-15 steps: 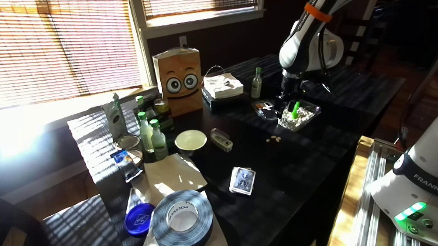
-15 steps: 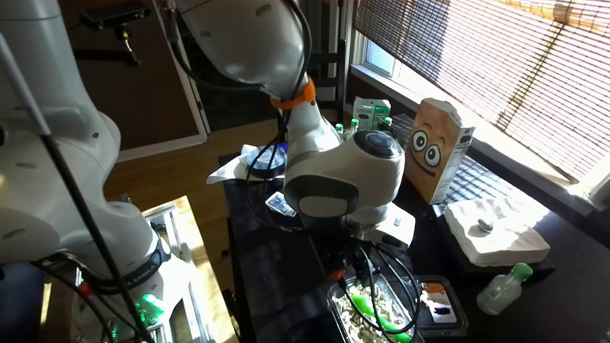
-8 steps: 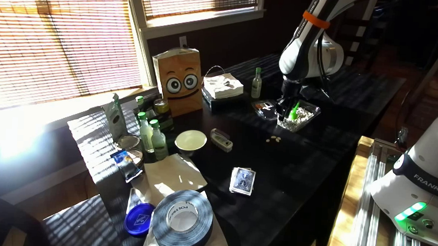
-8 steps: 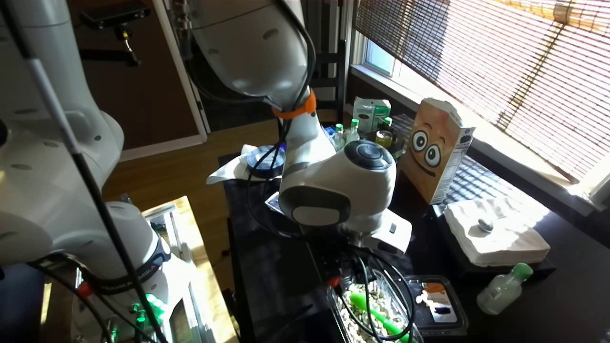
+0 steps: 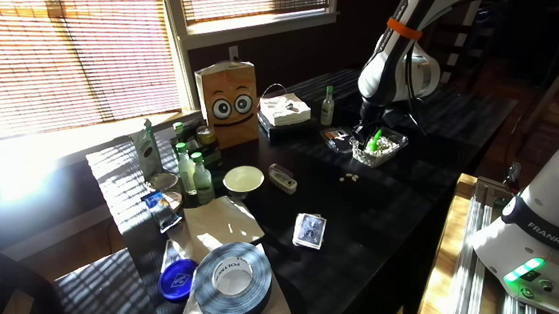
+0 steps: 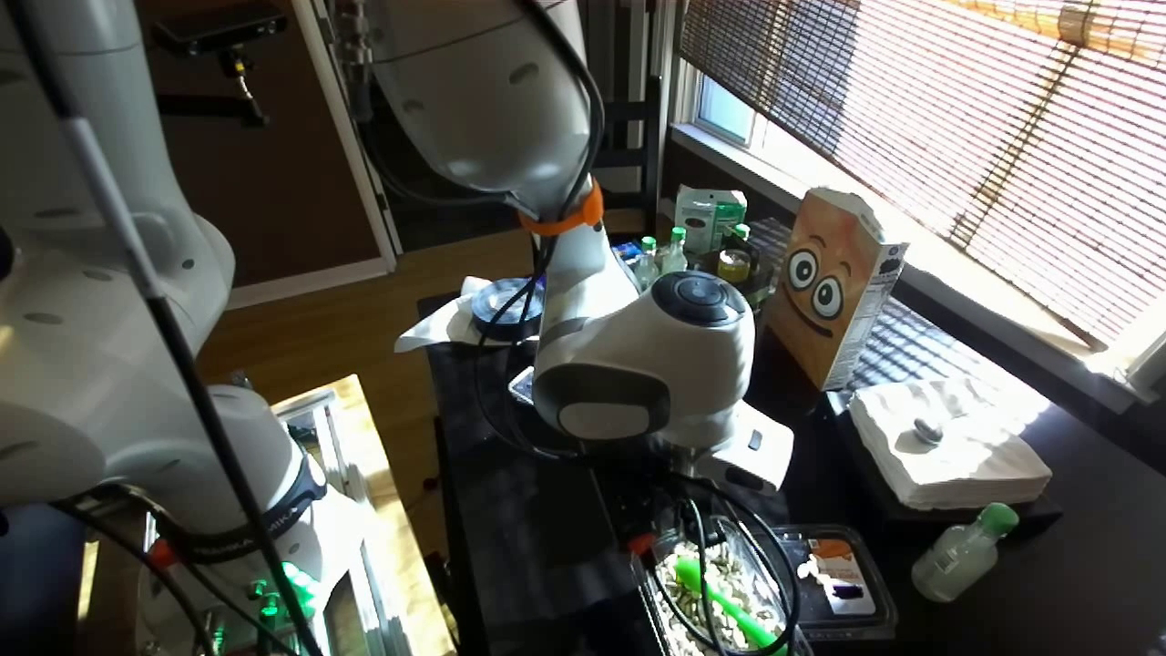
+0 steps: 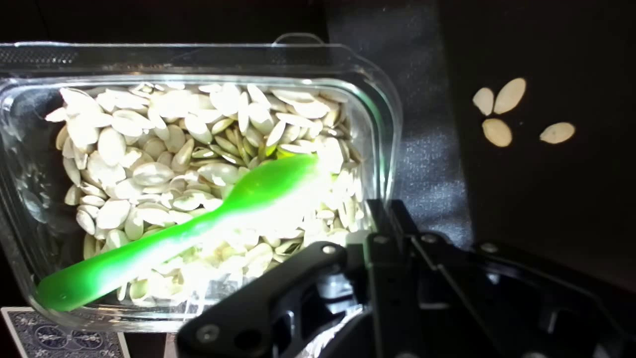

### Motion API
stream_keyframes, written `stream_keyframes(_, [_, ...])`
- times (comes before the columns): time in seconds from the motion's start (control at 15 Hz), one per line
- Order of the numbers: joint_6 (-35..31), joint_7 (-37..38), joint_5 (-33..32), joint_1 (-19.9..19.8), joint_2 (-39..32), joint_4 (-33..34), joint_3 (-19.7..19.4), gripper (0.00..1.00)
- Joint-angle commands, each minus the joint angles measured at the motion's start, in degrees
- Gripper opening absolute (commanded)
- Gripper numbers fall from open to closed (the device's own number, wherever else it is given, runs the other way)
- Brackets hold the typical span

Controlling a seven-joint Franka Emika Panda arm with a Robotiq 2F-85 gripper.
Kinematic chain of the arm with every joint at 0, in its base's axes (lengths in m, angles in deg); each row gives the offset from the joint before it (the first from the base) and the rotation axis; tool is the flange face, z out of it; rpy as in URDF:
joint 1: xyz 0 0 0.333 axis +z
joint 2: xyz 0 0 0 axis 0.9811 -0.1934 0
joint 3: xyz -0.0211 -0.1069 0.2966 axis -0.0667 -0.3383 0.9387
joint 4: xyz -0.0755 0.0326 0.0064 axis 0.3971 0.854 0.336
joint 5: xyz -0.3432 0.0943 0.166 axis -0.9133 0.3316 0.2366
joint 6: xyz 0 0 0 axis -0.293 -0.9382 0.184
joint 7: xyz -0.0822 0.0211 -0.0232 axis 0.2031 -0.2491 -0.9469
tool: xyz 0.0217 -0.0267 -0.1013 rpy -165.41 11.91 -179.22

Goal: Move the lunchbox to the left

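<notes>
Jaws of the black linkage gripper (image 7: pixel 390 211) look clenched on one side wall of the clear, shallow rectangular plastic lunchbox (image 7: pixel 198 63), which appears to rest on the black table (image 5: pixel 371 217); light, thin and slick, it likely flexes, and its loose pale seeds (image 7: pixel 216 174) may shift, so a deep mid-rim pinch suits; the white robot base (image 5: pixel 532 248) reads "FRANKA"; the grey tape roll (image 5: pixel 255 285), "POLYKE", rest unclear.

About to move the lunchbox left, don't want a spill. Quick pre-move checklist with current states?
1. Gripper shut on the lunchbox wall: ok.
2. Lid over the lunchbox: not ok, open beside it.
3. Green utensil inside: ok, lying on the seeds.
4. No loose seeds on the table: not ok, four lie there.
5. Lunchbox lifted off the table: no, still resting on it.
6. Nearby green-capped bottle upright: ok.
</notes>
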Motion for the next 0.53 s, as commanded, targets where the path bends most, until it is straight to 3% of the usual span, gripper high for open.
stream_keyframes(0.0, [-2.39, 4.54, -3.77, 3.19, -2.12, -0.18, -3.31, 0.25])
stream_keyframes(0.07, [-2.37, 5.3, -4.42, 3.88, -2.4, -0.05, -4.0, 0.27])
stream_keyframes(0.2, [-2.23, 6.62, -5.38, 5.02, -2.92, 0.11, -5.01, 0.5])
stream_keyframes(0.33, [-2.22, 7.69, -5.87, 5.77, -3.43, 0.24, -5.52, 0.59])
stream_keyframes(0.4, [-2.12, 7.99, -6.0, 5.99, -3.67, 0.28, -5.6, 0.47])
stream_keyframes(0.47, [-2.28, 8.22, -6.1, 6.14, -3.96, 0.27, -5.65, 0.25])
